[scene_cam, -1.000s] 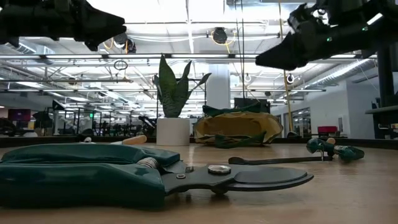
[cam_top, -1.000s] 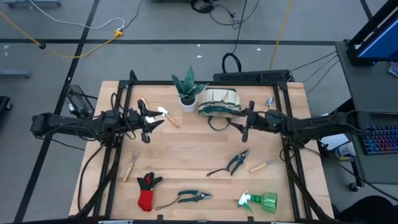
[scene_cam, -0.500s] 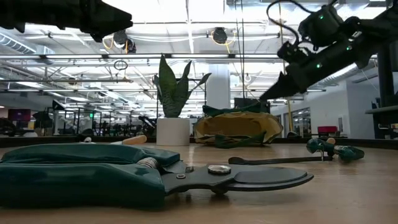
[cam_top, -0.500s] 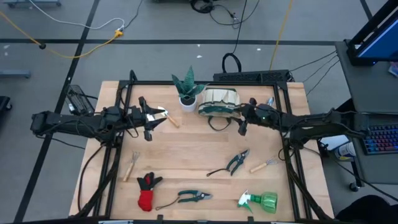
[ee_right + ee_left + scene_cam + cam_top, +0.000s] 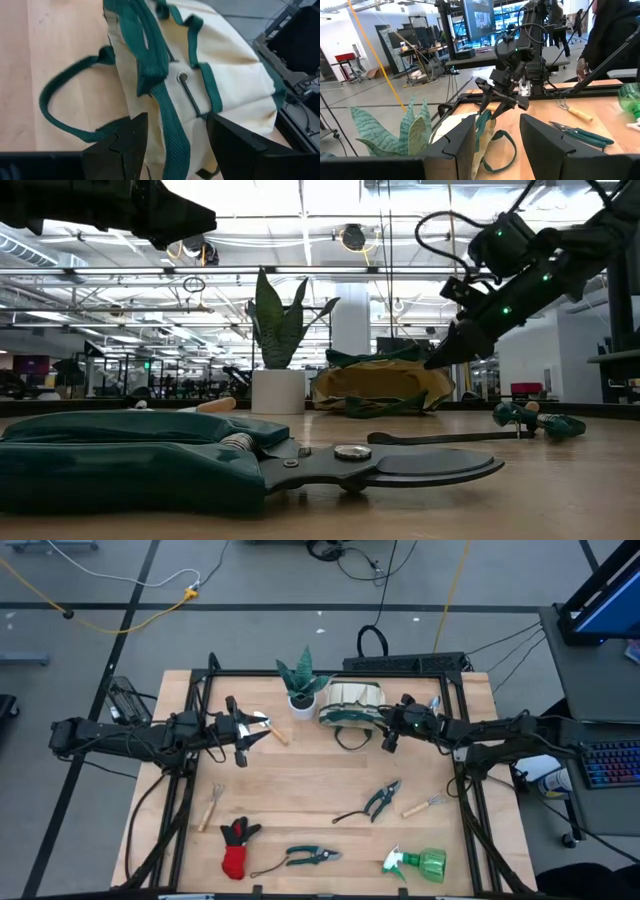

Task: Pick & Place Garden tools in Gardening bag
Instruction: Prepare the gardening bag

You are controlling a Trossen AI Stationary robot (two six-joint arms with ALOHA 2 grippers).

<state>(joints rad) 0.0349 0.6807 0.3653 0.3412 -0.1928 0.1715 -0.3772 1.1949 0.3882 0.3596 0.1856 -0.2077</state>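
One beige canvas bag with green trim (image 5: 352,704) lies at the table's far edge. My right gripper (image 5: 388,737), jaws released, hovers beside it. Left gripper (image 5: 243,744) also released. Two green-handled pruning shears (image 5: 378,800) (image 5: 312,856); my right wrist view alone shows the bag's metal rivet (image 5: 183,77).

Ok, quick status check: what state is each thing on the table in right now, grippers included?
gardening bag: slumped, no tools seen inside
right gripper: open, beside the bag
left gripper: open, above the table
spray bottle: lying on its side
glove: flat on the table
plant: upright in its pot
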